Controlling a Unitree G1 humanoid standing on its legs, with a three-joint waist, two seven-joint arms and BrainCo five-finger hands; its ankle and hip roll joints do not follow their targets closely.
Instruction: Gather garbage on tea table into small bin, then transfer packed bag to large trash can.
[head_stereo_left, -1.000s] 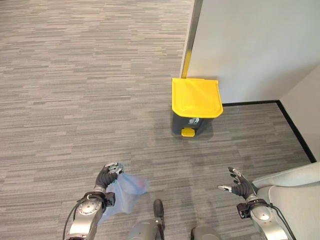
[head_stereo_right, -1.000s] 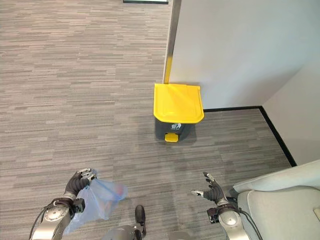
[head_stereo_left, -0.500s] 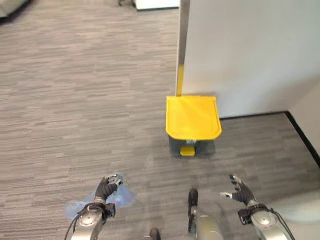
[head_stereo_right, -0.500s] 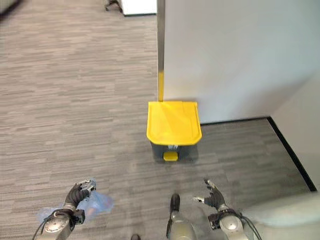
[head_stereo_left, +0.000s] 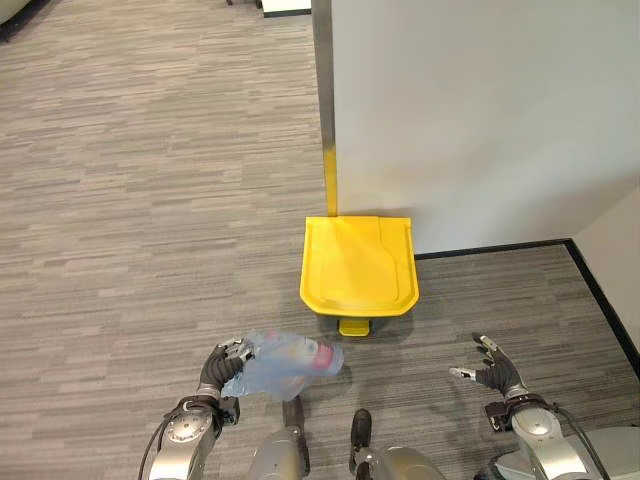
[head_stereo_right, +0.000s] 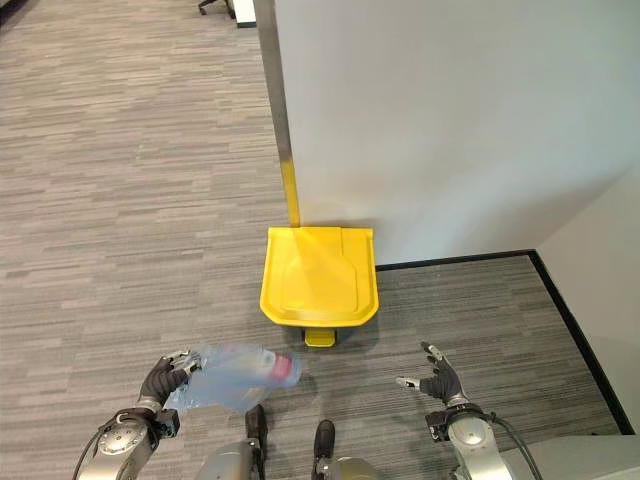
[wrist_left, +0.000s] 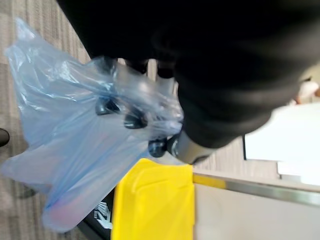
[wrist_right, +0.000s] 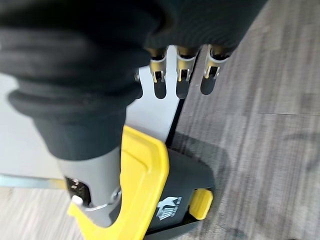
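No words, numbers or brand names can be made out. The one sign is a small white pictogram label on the dark grey front of the trash can (wrist_right: 165, 200), just under its yellow lid (head_stereo_left: 358, 265) and beside the yellow foot pedal (wrist_right: 200, 204), toward the lower middle of the right wrist view. It shows as a white emblem with a pale line of print below it, too small and slanted to tell the letters. In the left wrist view the same white mark peeps out at the bottom edge, half hidden.
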